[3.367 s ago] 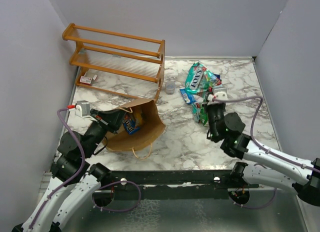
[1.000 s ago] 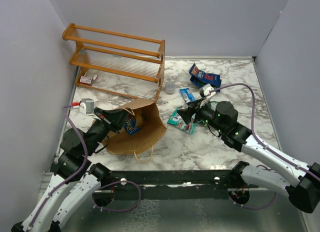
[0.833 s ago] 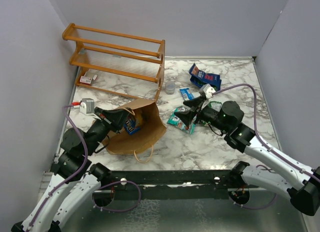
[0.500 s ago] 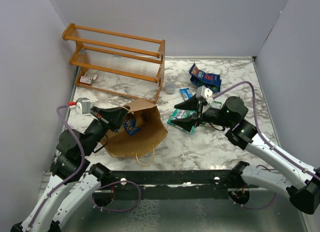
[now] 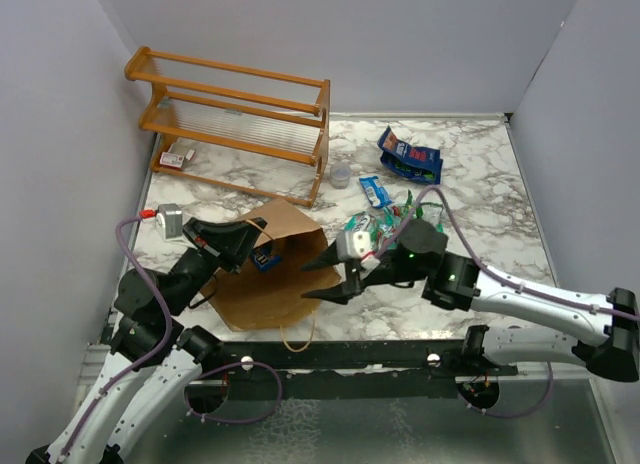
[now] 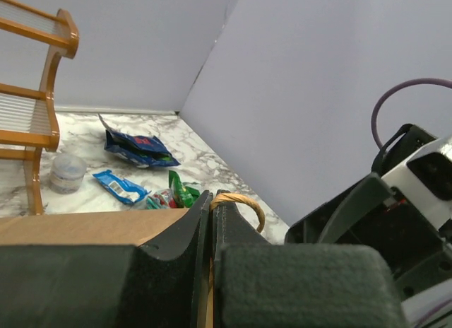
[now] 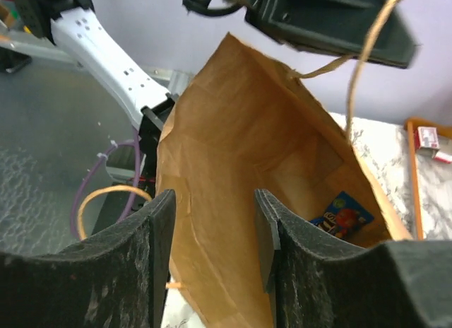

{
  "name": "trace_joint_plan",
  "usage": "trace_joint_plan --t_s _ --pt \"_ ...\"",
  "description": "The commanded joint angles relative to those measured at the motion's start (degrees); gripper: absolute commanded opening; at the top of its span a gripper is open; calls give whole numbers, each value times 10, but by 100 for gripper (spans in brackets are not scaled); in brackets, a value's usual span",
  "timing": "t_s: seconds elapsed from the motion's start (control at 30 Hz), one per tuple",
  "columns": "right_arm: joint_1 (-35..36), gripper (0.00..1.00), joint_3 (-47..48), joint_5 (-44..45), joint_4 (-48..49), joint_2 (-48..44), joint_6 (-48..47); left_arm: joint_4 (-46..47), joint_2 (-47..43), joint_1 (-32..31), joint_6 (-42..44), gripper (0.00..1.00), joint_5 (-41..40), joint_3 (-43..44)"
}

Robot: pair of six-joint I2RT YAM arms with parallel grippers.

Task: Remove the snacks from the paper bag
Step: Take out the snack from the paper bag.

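paper bag (image 5: 265, 284) is on its side on the marble tabletop (image 5: 480, 204), mouth facing right. left claw (image 5: 250, 246) is pinched closed on the bag's twisted handle, right by the top rim, propping the mouth up. right claw (image 5: 305, 283) sits at the mouth, fingers spread wide, gripping nothing (its wrist view looks straight down the bag between the two fingers). one blue packet (image 7: 344, 215) is inside, near the base. out on the tabletop: dark blue packets (image 5: 410, 156) near the back wall, a small light-blue packet (image 5: 373, 191) in front of them, and green packets (image 5: 372, 224) just behind the right wrist. orange rack (image 5: 235, 114) is back left, with a small clear cup (image 5: 341, 174) beside its right end.
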Motion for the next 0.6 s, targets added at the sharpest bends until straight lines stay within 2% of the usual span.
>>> trace_joint_plan --t_s 0.0,0.07,0.17,0.27,0.37,0.57 --pt "81 45 20 180 -19 68 -75 44 -9 0 -1 0 50 -11" --pt "115 37 22 245 -12 102 -86 44 -8 0 -1 0 57 -13" --pt "143 30 14 338 16 150 -102 47 -9 0 -1 0 67 -14" --pt "156 30 -9 402 65 180 -116 49 -10 0 -3 0 75 -14" --pt "158 28 -35 428 113 201 -137 52 -11 -1 -5 0 81 -18" --pt "166 29 -35 494 144 266 -204 69 -8 0 -17 0 102 -31"
